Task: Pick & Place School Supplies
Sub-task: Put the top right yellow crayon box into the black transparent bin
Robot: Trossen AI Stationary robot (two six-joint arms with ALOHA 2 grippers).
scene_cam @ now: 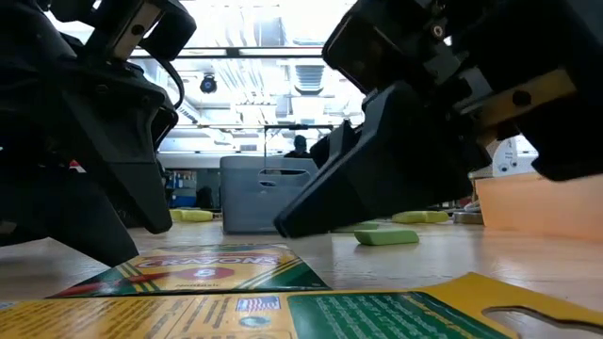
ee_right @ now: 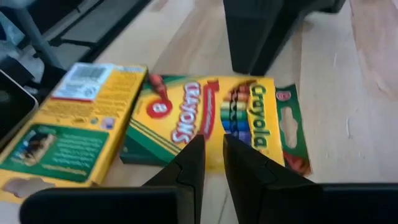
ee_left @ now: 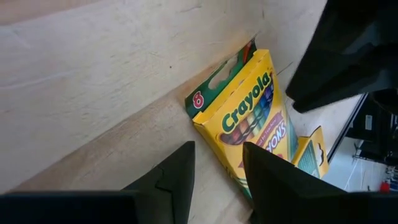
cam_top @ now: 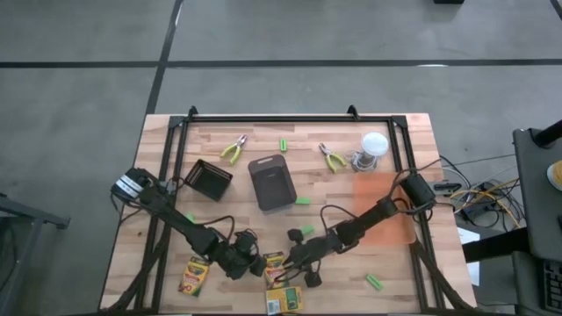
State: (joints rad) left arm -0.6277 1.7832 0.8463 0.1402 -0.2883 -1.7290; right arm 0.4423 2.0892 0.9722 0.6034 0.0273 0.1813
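Note:
Three yellow-and-green crayon boxes lie flat near the table's front edge: one at the left, one in the middle, one nearest the edge. My left gripper is open on the middle box's left side. My right gripper is nearly shut at the same box's right side. Green sticks lie scattered on the table. Two small pliers lie at the back. My left gripper comes slanting down from the table's left. One finger covers part of the middle box's long edge; bare table shows in the gap, and I cannot tell whether the finger touches. My right gripper's nearly shut fingertips stand at the box's opposite long edge, slanting down from the right; I cannot tell whether they touch. The box lies flat.
A dark grey tray stands mid-table, with a small black box to its left. A clear jar with a white lid is at the back right, and an orange bin stands under the right arm. A black frame runs along the table's edges.

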